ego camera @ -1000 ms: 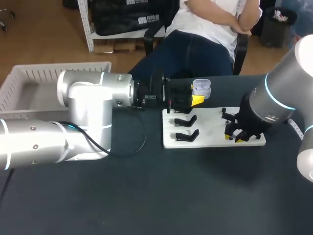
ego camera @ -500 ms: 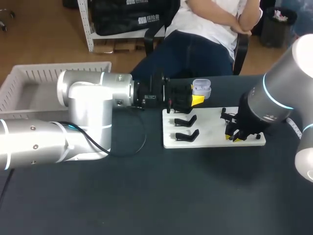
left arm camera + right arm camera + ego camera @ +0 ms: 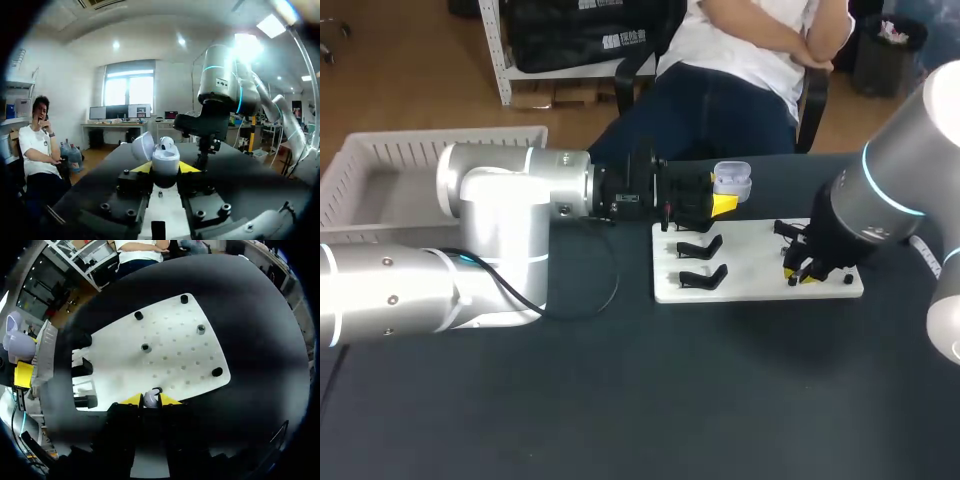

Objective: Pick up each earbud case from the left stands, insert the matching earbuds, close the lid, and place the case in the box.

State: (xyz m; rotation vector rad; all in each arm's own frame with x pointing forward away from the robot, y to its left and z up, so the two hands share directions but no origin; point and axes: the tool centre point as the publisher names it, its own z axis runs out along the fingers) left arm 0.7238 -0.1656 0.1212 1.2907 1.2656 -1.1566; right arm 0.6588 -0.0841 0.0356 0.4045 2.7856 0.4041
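- Noted jaws of left gripper (image 3: 165, 169) pressed against both sides of the earbud case (image 3: 165, 161). Noted jaws of right gripper (image 3: 149, 400) pinched on a small loose earbud (image 3: 150, 398).
- Logged dark table (image 3: 620, 400) under everything.
- Saw left arm (image 3: 470, 230) stretched across from the left side and right arm (image 3: 890, 190) coming down from the right.
- Recorded white slatted box (image 3: 380, 160) at the table's far left corner, well apart from the case.
- Found white board (image 3: 760, 285) right of centre, with the right gripper low over its right end, near the front edge.
- Found the case held upright above the table, just beyond the board's far edge, lid (image 3: 143, 146) swung open.
- Counted three black stands (image 3: 700, 246) on the board's left part, one behind the other.
- Marked several black pegs (image 3: 145, 347) dotted over the board ahead of the right gripper.
- Spotted one seated earbud (image 3: 166, 143) in the open case; could not tell about a second.
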